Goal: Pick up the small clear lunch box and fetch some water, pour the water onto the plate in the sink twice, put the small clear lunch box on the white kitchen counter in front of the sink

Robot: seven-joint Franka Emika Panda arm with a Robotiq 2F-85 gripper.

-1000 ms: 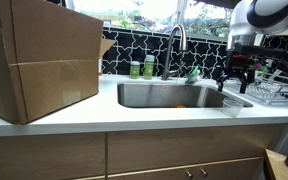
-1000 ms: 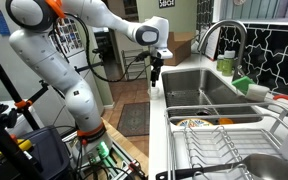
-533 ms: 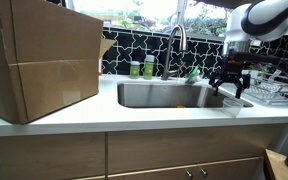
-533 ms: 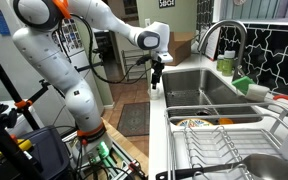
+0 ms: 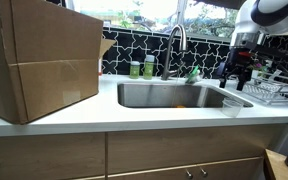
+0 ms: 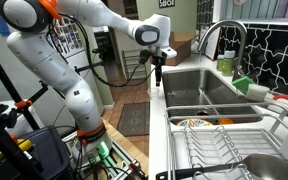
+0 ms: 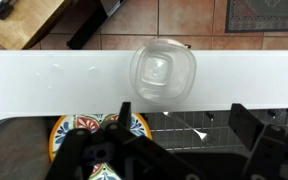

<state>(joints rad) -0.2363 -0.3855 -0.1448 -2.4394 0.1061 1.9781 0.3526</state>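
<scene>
Clear lunch box on worktop, gripper (image 5: 235, 78) above it.
Small clear lunch box (image 7: 166, 72) upright on white worktop (image 7: 44, 75) beside sink (image 7: 9, 150); jaws spread apart, holding nothing; patterned plate (image 7: 64, 130) in sink.

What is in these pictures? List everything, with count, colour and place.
Small clear plastic lunch box: one, colourless, on the counter in front of the sink.
Round patterned plate: one, multicoloured, inside the sink.
Rectangular stainless-steel sink: one, silver, set in the counter.
Curved steel tap: one, silver, behind the sink.
White kitchen counter: one, white, above wooden cabinet fronts.
Large cardboard box: one, brown, on the counter.
Green bottles: two, green, beside the tap.
Wire dish rack: one, silver, beside the sink.
Robot arm: one, white.
Gripper: one, black, open, above the lunch box.
</scene>
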